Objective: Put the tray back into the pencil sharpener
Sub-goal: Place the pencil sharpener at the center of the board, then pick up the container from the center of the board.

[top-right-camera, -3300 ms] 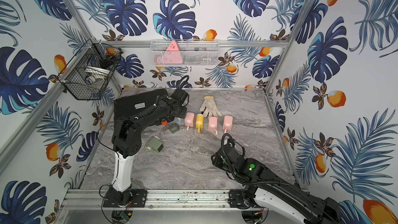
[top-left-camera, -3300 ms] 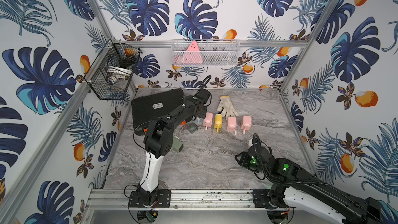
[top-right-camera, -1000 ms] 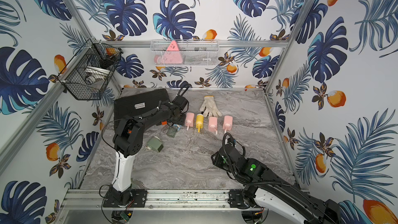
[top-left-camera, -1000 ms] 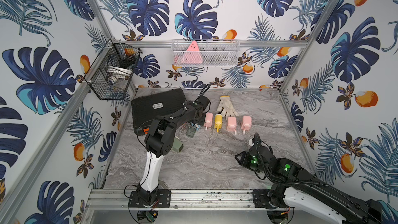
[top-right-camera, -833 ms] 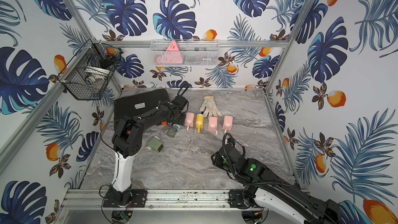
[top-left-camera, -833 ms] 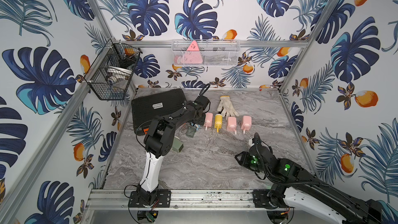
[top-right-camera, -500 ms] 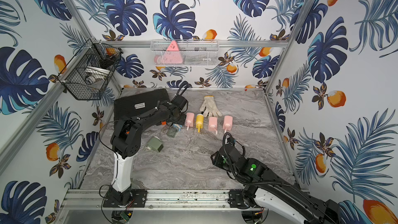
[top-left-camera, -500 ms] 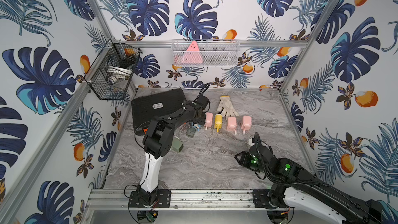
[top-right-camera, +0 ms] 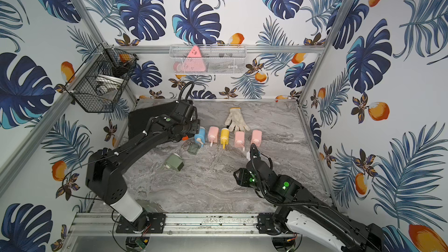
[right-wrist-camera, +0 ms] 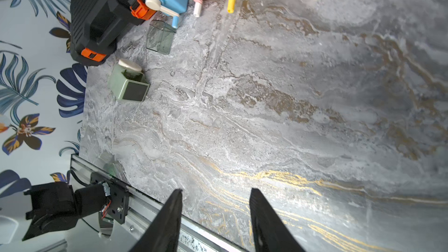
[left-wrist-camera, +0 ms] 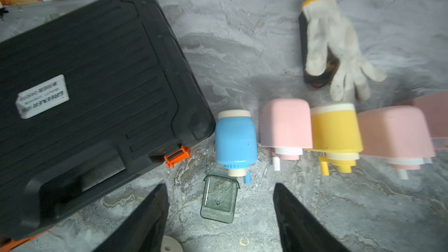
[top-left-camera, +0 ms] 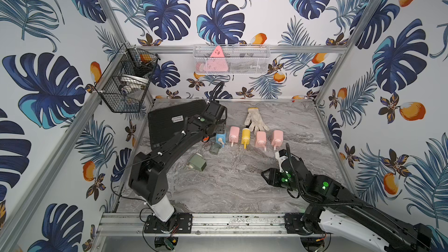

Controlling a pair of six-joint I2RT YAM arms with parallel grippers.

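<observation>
Your left arm (top-left-camera: 169,145) stretches forward beside the black case (top-left-camera: 161,127).
The green pencil sharpener (top-left-camera: 197,162) sits apart from its clear tray (left-wrist-camera: 219,201), which lies below your left gripper (left-wrist-camera: 219,185), jaws spread; your right gripper (right-wrist-camera: 216,190) hovers spread, empty.

The enclosure walls (top-left-camera: 218,8) are white panels printed with blue tropical leaves and orange fruit, framed by aluminium profiles (top-left-camera: 303,49). The work surface (top-left-camera: 230,185) is a grey marble-pattern sheet with brown and gold veins, bounded at the front by an aluminium rail (top-left-camera: 230,224). A black wire basket (top-left-camera: 116,98) hangs on the left wall and a white mesh basket (top-left-camera: 247,63) on the rear wall
</observation>
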